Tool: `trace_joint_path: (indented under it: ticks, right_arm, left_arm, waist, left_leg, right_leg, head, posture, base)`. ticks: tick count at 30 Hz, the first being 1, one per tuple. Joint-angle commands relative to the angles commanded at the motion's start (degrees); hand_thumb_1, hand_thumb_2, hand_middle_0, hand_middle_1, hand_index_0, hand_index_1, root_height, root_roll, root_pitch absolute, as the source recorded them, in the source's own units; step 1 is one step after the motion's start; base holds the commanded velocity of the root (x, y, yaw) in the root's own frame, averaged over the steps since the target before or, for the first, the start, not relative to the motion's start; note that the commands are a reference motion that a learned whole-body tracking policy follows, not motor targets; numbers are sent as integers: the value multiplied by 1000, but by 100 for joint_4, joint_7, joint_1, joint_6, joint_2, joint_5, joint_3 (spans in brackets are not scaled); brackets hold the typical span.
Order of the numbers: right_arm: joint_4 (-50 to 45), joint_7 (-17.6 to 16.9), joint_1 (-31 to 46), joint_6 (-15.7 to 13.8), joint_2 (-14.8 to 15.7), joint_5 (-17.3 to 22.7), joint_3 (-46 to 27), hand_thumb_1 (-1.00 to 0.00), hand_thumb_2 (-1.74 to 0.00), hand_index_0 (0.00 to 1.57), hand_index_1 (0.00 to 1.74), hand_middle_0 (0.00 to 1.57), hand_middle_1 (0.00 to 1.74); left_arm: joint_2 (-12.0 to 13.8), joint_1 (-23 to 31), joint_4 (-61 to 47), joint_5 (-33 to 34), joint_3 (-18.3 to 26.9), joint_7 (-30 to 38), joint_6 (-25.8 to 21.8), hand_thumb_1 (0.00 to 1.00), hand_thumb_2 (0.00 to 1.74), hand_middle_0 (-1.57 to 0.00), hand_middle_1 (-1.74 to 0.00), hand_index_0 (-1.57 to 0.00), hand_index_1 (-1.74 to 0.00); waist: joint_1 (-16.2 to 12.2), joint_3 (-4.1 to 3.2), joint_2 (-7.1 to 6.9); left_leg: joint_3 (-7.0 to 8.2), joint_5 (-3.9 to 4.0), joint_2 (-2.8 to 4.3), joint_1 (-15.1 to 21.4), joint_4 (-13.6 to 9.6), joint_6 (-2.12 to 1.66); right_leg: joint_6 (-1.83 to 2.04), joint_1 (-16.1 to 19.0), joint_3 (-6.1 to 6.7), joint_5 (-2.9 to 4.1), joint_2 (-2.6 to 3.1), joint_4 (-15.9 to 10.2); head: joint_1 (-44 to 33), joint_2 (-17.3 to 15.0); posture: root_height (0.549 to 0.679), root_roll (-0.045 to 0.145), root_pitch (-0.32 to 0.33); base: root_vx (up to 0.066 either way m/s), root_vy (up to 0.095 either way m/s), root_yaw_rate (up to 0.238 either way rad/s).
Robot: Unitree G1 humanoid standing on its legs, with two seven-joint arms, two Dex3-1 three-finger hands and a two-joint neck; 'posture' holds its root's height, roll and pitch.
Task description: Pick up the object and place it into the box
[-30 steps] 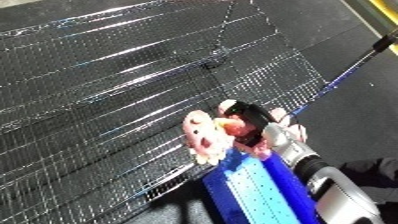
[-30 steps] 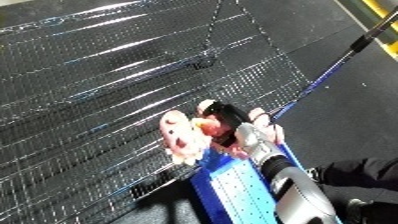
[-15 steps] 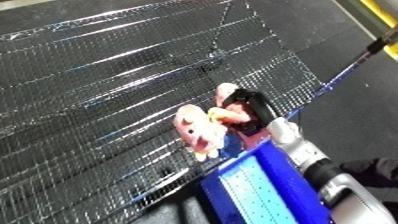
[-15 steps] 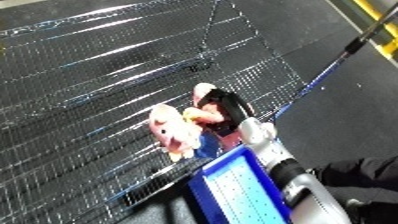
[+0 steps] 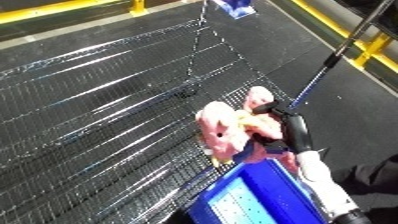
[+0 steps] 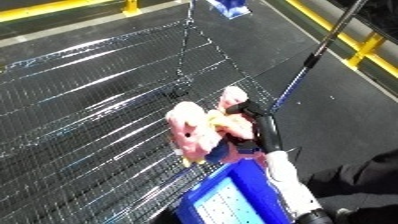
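Higher now: plush pink toy [image 5: 229, 127] in right hand [image 5: 282, 131].

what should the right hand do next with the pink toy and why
Probably carry it a little farther over the blue box and then open the fingers. The right hand is curled round the pink plush toy, held up near the wire mesh bin's near right edge, by the far edge of the blue box, so releasing now risks it dropping on the rim or outside.

Industrial floor: yellow guard rails [image 5: 53, 14], wire mesh bin [image 5: 107, 115].
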Motion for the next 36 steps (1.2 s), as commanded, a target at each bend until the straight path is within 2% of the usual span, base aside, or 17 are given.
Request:
trace_joint_path:
  ticks: [7, 11, 15, 25, 31, 36]
  right_arm:
    - [0, -125, 524, -72, 441, -30, -433, -800, -1392, 1256, 1392, 1256, 1392]
    - [204, -216, 599, -187, 715, 236, -550, -800, -1392, 1256, 1392, 1256, 1392]
    - [576, -319, 572, -295, 864, 514, -630, -800, -1392, 1256, 1392, 1256, 1392]
    - [1812, -610, 478, -415, 972, 967, -869, -300, -522, 471, 522, 471, 522]
    - [2261, -588, 442, -439, 1019, 1173, -871, 0, 0, 0, 0, 0, 0]
    - [2391, -514, 431, -458, 1020, 1216, -835, 0, 0, 0, 0, 0, 0]
  left_arm:
    - [-7, -66, 28, 8, -5, 30, 35, 1000, 1740, -1570, -1740, -1570, -1740]
    - [-8, -143, 68, -13, -45, 63, 12, 1000, 1740, -1570, -1740, -1570, -1740]
    - [15, -220, 130, 9, -136, 68, -10, 1000, 1740, -1570, -1740, -1570, -1740]
    - [125, -304, 225, 50, -295, 28, -98, 1000, 1740, -1570, -1740, -1570, -1740]
    - [194, -298, 234, 99, -310, 9, -140, 1000, 1740, -1570, -1740, -1570, -1740]
    - [245, -299, 217, 144, -303, -13, -146, 1000, 1740, -1570, -1740, -1570, -1740]
  waist:
    - [-297, -56, 16]
    - [-447, -103, 53]
    - [-571, -147, 93]
    - [-725, -190, 178]
    - [-732, -213, 207]
    - [-719, -241, 191]
  left_leg:
    - [108, -76, 34, 75, 52, 9]
    - [153, -108, 40, 102, 82, 3]
    - [202, -135, 47, 134, 96, -10]
    - [245, -148, 57, 131, 111, -35]
    - [267, -135, 51, 142, 73, -41]
    - [276, -121, 52, 150, 42, -43]
  right_leg:
    - [-25, 23, 111, 27, 22, -69]
    - [-47, 45, 150, 26, 40, -97]
    - [-63, 73, 178, 38, 51, -135]
    - [-84, 108, 205, 64, 59, -217]
    - [-86, 132, 194, 65, 63, -264]
    - [-83, 148, 188, 62, 72, -307]
  head:
    - [330, -24]
    - [385, -55]
    - [491, -230]
    - [510, -393]
    - [500, -468]
    - [460, -505]
  posture:
    - [635, 59, -165]
    - [636, 63, -165]
    - [638, 66, -165]
    - [640, 71, -163]
    - [642, 72, -160]
    - [642, 72, -158]
  base:
    - [-4, 17, -128]
    - [2, 19, -91]
    - [5, 16, -79]
    - [-5, 9, -32]
    - [-4, 4, -5]
    - [-1, 1, -8]
